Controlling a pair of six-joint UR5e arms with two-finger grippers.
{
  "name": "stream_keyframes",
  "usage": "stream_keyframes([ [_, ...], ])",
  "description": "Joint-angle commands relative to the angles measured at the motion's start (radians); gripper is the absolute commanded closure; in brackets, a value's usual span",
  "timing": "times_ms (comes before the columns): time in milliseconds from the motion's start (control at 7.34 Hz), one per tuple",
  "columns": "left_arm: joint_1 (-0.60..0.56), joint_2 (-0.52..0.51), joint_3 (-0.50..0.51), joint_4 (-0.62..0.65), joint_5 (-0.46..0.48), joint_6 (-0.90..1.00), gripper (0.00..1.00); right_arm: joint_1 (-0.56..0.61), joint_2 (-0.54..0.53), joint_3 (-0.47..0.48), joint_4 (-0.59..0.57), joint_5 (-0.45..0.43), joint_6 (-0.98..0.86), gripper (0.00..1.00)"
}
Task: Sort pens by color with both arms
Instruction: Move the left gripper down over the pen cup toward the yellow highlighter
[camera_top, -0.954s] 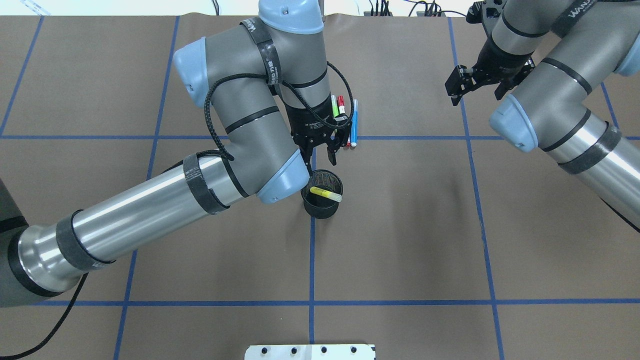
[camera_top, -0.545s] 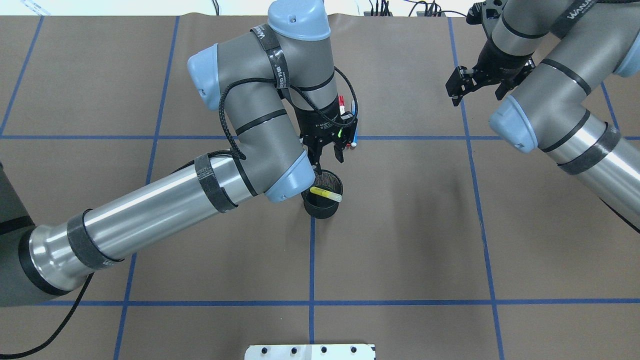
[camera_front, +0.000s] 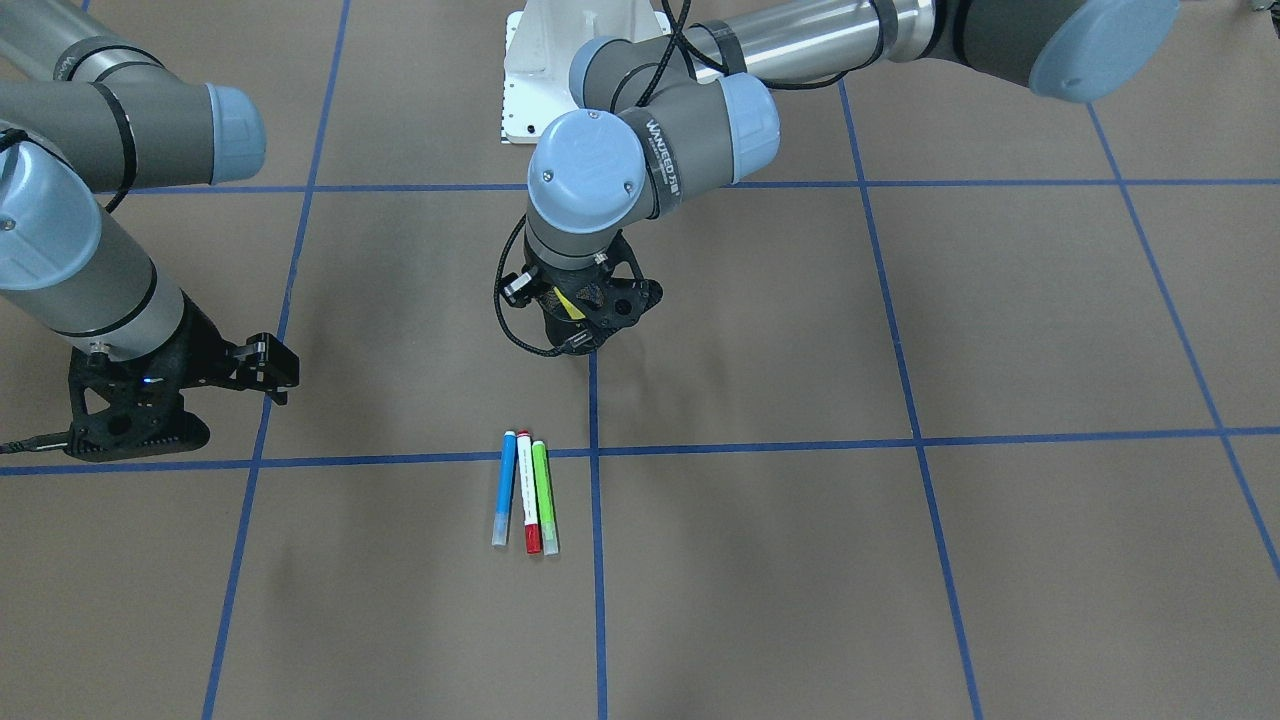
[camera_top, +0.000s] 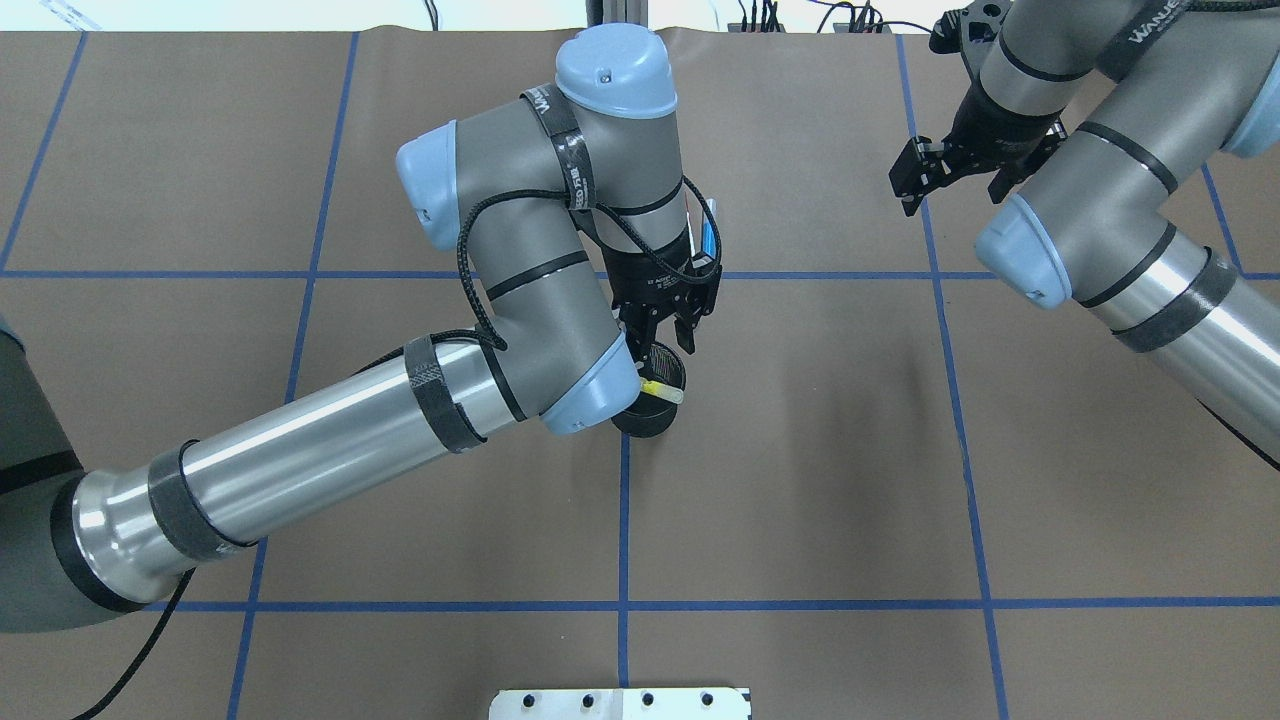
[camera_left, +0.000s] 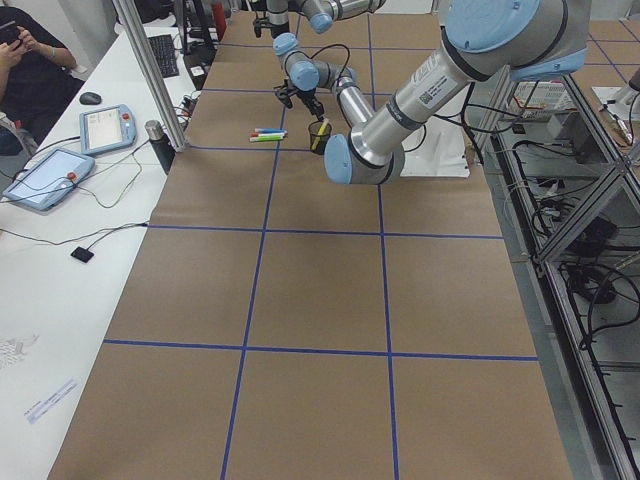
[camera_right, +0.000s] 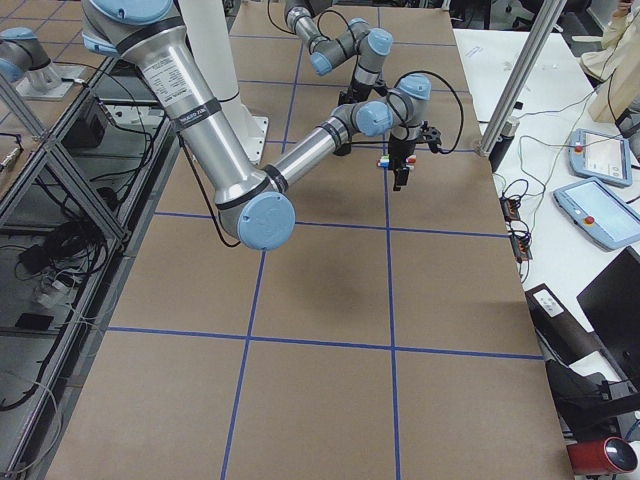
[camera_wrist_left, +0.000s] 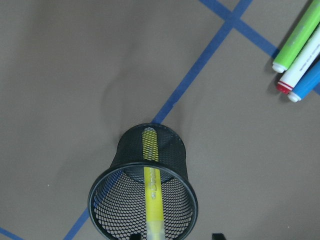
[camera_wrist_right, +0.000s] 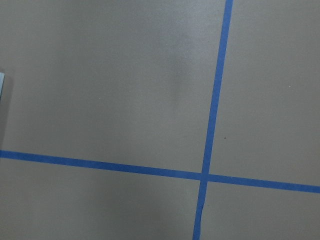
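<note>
Seen from across the counter (camera_front: 900, 600), the blue pen (camera_front: 505, 487), the white pen (camera_front: 526, 492) with its red cap and the green pen (camera_front: 543, 497) lie side by side in a tight row, just past a tape line (camera_front: 900, 437). The left arm (camera_front: 640, 150) bends down nearby, and a streak of the yellow pen (camera_front: 567, 303) shows under its wrist. The right pincer (camera_front: 268, 372) hangs well off to the side.

From overhead, the left pincer (camera_top: 672, 335) has its jaws apart with nothing between them, just above the rim of the mesh cup (camera_top: 648, 420). The yellow pen's clear cap pokes over that rim. The right pincer (camera_top: 950, 178) is spread too and holds nothing, well apart from the pens.

From the left end, the cup (camera_left: 320, 135) and the three loose pens sit near each other far up the counter. They are too small there to tell more.

From the right end, the right arm (camera_right: 200, 130) reaches out, and its pincer points down well apart from the pens.

The left wrist camera looks into the cup, which stands on a tape line. The yellow pen (camera_wrist_left: 152, 195) leans inside it from floor to rim. Two fingertips (camera_wrist_left: 216, 236) flank it at the bottom edge, apart. The three pen ends lie in the upper right corner, clear of the cup.

The right wrist camera shows the counter with two tape lines crossing.
</note>
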Motion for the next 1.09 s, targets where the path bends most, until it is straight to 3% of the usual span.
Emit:
stream_keyframes([
  [0, 0.019, 0.000, -0.003, 0.000, 0.000, -0.017, 0.43, -0.007, 0.000, -0.002, 0.001, -0.001, 0.001, 0.02],
  [954, 0.022, 0.010, -0.007, -0.006, 0.005, 0.000, 0.50, -0.013, 0.001, -0.002, 0.002, -0.001, 0.003, 0.02],
])
